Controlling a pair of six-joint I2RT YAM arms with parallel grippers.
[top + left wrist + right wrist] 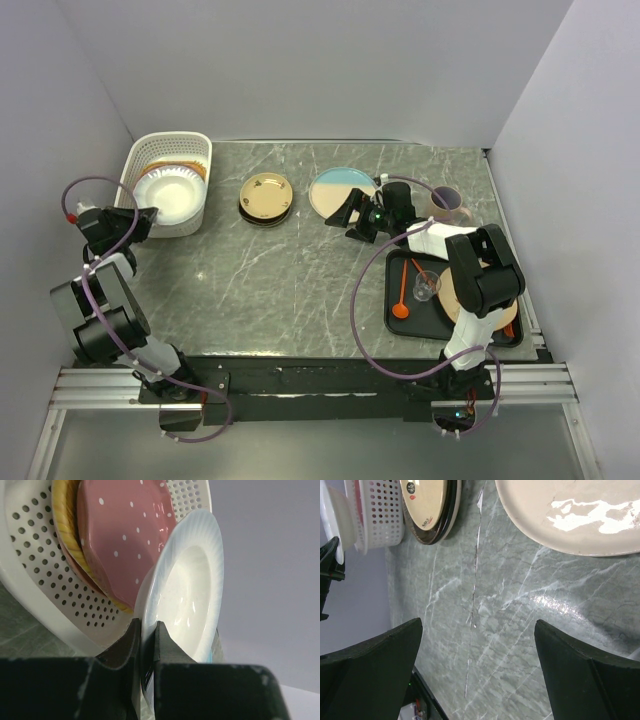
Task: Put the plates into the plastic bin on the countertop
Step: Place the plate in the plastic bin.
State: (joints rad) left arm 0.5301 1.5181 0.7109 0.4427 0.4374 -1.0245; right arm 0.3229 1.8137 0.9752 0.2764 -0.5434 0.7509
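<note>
A: What is the left claw (pixel 145 645) doing?

B: It is pinching the rim of a white plate (pixel 187 590), which is held nearly flat, face up. Just past the claw, the plate is reaching over the bin (pixel 40 580), in front of a pink dotted plate (pixel 125 535).

A: Handling?

B: Probably glossy, stiff and breakable, so the rim is serving well. The right claw (pixel 477 665) is gaping empty, a cream plate (pixel 580 510) lying ahead.

Plain pale walls (pixel 300 60) enclose three sides; aluminium rail (pixel 90 385) along near edge.
</note>
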